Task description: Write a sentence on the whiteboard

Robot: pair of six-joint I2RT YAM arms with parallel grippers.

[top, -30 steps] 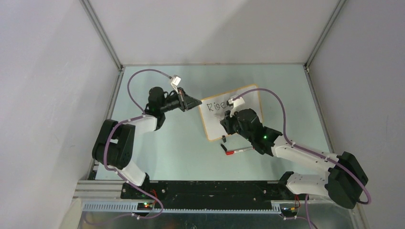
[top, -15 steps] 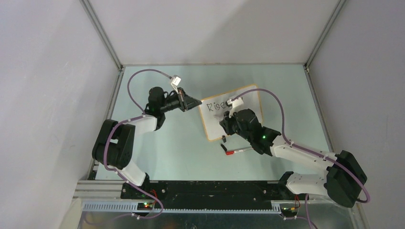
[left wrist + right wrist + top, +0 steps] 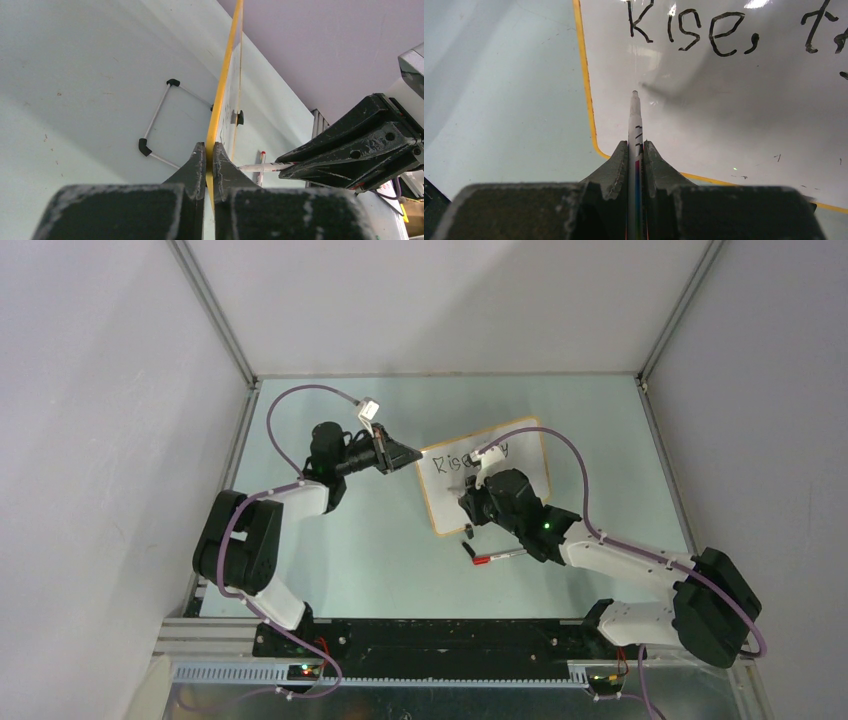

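Whiteboard [image 3: 440, 502]: thin rigid panel, yellow-orange frame, rounded corners. Located straight ahead of left pincer [image 3: 210, 150], frame edge nipped between its clenched fingers; writing face beneath and ahead of right pincer [image 3: 635, 147].

Handling, judged: light, stiff; glossy face slippery and easily smudged; likely to skid or pivot under pen pressure unless pinned. Best hold: on the frame, at an edge away from the ink, as gripped now; never on the written face.

Sentence [image 3: 694, 27]: black marker, "Rise," complete, further letters to its right cut off by the view's edge; all beyond the tip of the right pincer. Judged unfinished.

Marker [image 3: 635, 117]: slim white barrel, clenched in right pincer, tip projecting forward, at or just above the blank face below the first line; contact not certain.

Spare pen [image 3: 497, 558], red-ended: on table, behind right pincer on its near side, just off the board's edge.

Containers: none seen; no contents to list.
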